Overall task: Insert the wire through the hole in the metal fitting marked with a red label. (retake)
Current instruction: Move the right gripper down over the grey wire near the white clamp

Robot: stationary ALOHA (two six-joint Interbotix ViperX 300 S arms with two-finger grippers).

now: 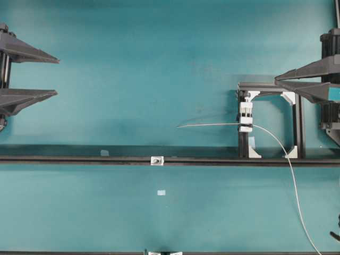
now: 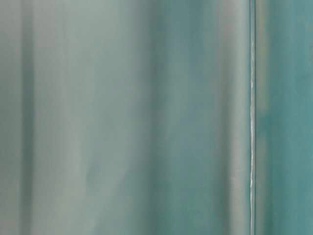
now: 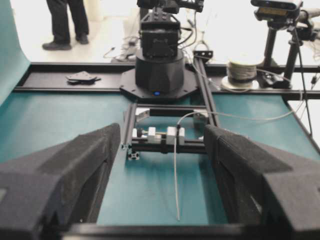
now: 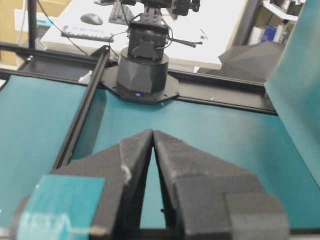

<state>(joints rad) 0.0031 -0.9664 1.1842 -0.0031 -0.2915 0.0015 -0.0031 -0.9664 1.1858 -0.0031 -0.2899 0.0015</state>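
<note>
wire (image 1: 212, 125): clamped in white clip (image 1: 245, 117), lying level, free tip pointing at my left gripper (image 1: 50, 77) | metal fitting (image 1: 156, 160): on black rail (image 1: 79, 159), below tip | left jaws spread, empty | right gripper (image 1: 280, 79): nearer clip, fingertips pressed together, empty

A teal table (image 1: 133, 64) sits in a brightly lit room, a person in dark trousers (image 3: 65, 22) standing on the pale floor (image 3: 105, 35) beyond it.
</note>
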